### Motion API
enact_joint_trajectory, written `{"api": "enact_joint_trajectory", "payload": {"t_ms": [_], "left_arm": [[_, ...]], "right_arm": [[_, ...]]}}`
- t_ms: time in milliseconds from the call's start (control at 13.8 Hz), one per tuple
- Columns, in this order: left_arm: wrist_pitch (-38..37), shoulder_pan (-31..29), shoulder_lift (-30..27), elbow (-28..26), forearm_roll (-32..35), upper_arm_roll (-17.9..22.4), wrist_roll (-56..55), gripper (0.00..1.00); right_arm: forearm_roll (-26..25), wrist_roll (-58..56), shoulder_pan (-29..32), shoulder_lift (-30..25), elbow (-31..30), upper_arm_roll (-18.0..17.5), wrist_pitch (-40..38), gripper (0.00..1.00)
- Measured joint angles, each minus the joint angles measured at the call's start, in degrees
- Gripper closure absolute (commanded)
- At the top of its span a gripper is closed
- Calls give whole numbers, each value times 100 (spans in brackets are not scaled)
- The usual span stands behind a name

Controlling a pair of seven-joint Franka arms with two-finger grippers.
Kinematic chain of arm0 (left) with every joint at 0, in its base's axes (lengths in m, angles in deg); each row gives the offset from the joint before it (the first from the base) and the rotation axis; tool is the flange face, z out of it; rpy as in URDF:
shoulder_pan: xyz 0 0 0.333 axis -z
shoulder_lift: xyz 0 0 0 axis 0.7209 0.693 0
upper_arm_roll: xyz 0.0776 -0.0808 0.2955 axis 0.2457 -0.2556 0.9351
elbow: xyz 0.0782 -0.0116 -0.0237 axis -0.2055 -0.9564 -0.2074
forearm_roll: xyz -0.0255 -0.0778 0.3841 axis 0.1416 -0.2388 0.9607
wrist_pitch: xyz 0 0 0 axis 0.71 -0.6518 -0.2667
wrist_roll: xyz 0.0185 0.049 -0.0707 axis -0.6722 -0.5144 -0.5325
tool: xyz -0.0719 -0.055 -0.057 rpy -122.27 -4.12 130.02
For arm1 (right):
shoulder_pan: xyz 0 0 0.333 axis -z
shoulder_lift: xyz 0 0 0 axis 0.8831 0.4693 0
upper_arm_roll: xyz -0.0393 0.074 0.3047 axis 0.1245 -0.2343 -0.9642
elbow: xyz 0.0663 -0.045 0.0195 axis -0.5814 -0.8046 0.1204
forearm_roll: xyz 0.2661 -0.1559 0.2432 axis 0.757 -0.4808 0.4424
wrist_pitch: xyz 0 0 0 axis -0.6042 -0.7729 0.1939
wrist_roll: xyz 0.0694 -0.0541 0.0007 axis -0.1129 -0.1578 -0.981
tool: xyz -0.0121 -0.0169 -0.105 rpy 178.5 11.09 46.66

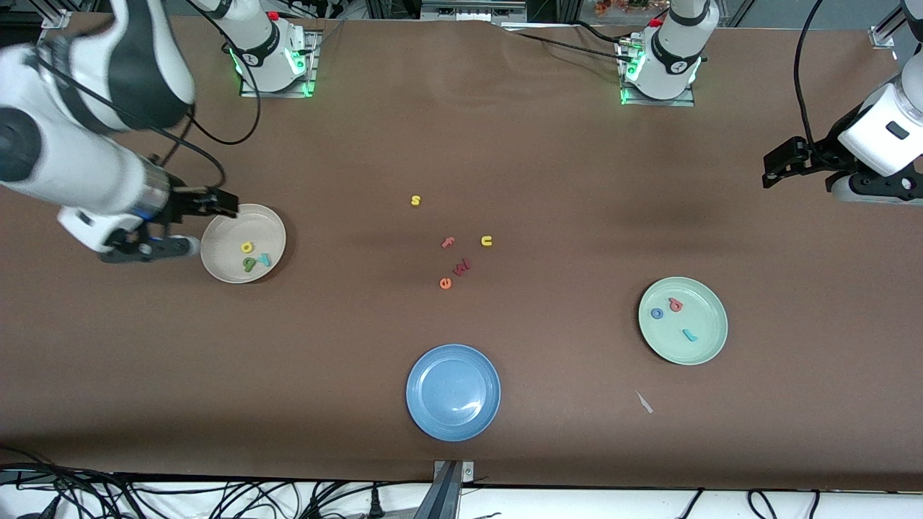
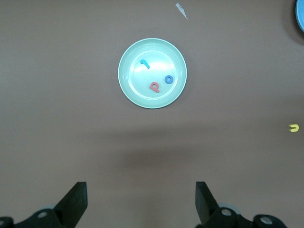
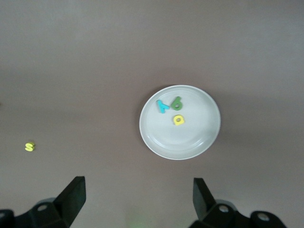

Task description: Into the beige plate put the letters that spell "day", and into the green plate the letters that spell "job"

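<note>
Green d (image 1: 249, 264), yellow a (image 1: 246, 247) and teal y (image 1: 264, 259) are lying flat in beige plate (image 1: 216, 252); j (image 1: 690, 334), o (image 1: 657, 313), b (image 1: 676, 305) are lying in green plate (image 1: 710, 346). Judging task done, nothing left to move. The j's long axis is running across its plate, hook end away from blue plate (image 1: 453, 391). Right gripper (image 1: 189, 225) is moving released beside beige plate; left gripper (image 1: 793, 169) is hanging released, empty, at desk (image 1: 548, 158) end.

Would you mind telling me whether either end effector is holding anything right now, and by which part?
Nothing is held: the left end effector and the right end effector both stand open and empty above bare table.
</note>
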Motion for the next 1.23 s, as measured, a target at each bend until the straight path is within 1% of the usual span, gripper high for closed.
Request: {"api": "enact_joint_trajectory", "payload": {"t_ms": [217,361,1012,1228], "left_arm": [[-10,1,0,4,0,-13,2,0],[-11,1,1,15,0,-16,8,0],[-12,7,1,64,0,-182,23,0],[-188,9,0,160,0,-280,23,0]], "right_arm": [[-32,-28,403,-593,-2,-31,-320,0],[-37,-42,526,-816,-17,-61,-477,0],[-68,-44,665,-872,-16,-86,-594,0],[-68,-44,664,-868,-16,-93,-594,0]]}}
